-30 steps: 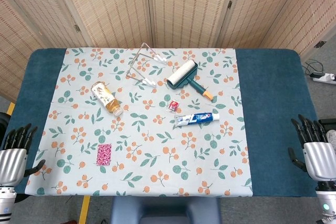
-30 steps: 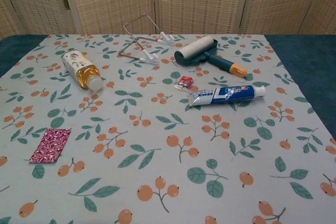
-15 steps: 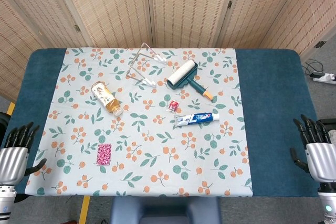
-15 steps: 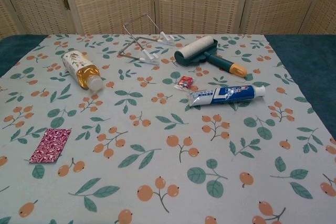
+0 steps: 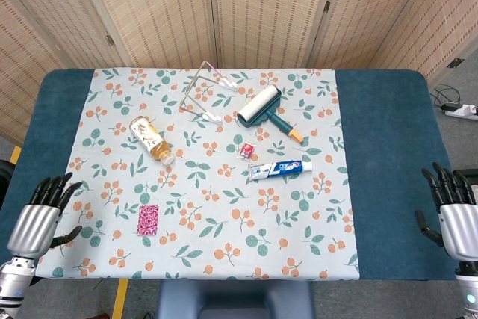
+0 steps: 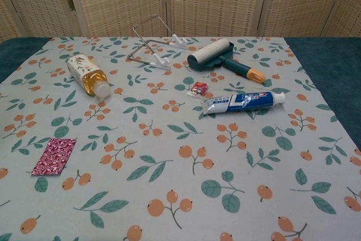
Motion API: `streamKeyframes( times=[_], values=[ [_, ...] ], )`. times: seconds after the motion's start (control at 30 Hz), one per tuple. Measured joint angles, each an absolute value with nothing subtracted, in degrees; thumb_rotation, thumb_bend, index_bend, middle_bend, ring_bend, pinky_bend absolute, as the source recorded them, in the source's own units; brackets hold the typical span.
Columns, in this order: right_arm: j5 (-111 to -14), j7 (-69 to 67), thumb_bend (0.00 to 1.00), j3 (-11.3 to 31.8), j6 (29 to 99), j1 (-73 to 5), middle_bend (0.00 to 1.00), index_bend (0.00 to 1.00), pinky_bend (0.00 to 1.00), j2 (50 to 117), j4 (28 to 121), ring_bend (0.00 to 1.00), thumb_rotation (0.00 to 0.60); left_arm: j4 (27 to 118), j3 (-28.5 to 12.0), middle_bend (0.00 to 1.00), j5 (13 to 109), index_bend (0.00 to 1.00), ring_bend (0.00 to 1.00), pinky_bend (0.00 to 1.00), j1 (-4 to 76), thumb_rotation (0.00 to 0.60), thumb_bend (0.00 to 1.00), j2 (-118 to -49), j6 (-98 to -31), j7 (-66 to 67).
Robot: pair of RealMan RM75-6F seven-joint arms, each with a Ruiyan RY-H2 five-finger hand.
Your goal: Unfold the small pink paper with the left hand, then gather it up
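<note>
The small pink paper [image 5: 148, 220] lies folded flat on the floral tablecloth near the front left; the chest view shows this patterned pink paper [image 6: 54, 155] at the left edge. My left hand [image 5: 41, 217] hovers at the table's front left corner, fingers spread, holding nothing, well to the left of the paper. My right hand [image 5: 453, 214] stays at the front right edge, fingers apart and empty. Neither hand appears in the chest view.
A tea bottle [image 5: 151, 141] lies behind the paper. Further back are a wire stand [image 5: 205, 93], a lint roller [image 5: 263, 109], a small red packet [image 5: 246, 150] and a toothpaste tube [image 5: 281, 169]. The cloth [image 5: 224, 244] covers the table's middle.
My left hand has moved rightward and forward, over the table's corner toward the paper. My right hand has stayed in place near the front edge. The paper has not moved.
</note>
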State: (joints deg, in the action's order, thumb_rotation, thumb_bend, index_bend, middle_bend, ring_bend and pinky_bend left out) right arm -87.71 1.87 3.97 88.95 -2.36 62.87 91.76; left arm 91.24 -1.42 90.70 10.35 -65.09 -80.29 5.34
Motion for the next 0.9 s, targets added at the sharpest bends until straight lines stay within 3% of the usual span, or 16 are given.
streamKeyframes(
  times=[0.3, 0.37, 0.5, 0.57, 0.77, 0.9],
  values=[
    [-88.17, 1.43, 0.46, 3.90, 89.05, -2.40, 0.00, 0.00, 0.00, 63.08, 91.60, 0.00, 0.600, 91.00, -0.30, 0.05, 92.35, 0.30, 0.05, 0.00, 13.55, 0.600, 0.26, -65.90, -75.06, 6.03],
    [-88.30, 1.24, 0.46, 3.85, 89.19, -2.34, 0.00, 0.00, 0.00, 63.14, 91.42, 0.00, 0.600, 91.20, -0.10, 0.05, 92.14, 0.31, 0.05, 0.00, 14.59, 0.600, 0.35, -65.95, -72.81, 7.02],
    [-88.28, 0.83, 0.46, 3.80, 89.24, -2.23, 0.00, 0.00, 0.00, 63.25, 91.11, 0.00, 0.600, 91.83, 0.47, 0.05, 91.63, 0.30, 0.02, 0.00, 16.64, 0.600, 0.71, -65.88, -68.41, 8.57],
    [-88.32, 0.60, 0.46, 3.76, 89.22, -2.21, 0.00, 0.00, 0.00, 63.30, 90.97, 0.00, 0.600, 92.26, 0.86, 0.05, 91.41, 0.30, 0.01, 0.00, 17.76, 0.600, 0.84, -65.80, -66.16, 9.03],
    [-88.43, -0.08, 0.46, 3.51, 88.71, -2.28, 0.00, 0.00, 0.00, 63.06, 90.99, 0.00, 0.600, 92.30, 1.79, 0.05, 90.90, 0.30, 0.01, 0.00, 20.87, 0.600, 0.99, -66.17, -60.96, 8.48],
    [-88.54, -0.69, 0.46, 3.46, 88.65, -2.31, 0.00, 0.00, 0.00, 63.01, 90.92, 0.00, 0.600, 91.94, 2.06, 0.05, 89.89, 0.28, 0.01, 0.00, 22.18, 0.600, 1.00, -66.80, -58.97, 7.86]
  ],
)
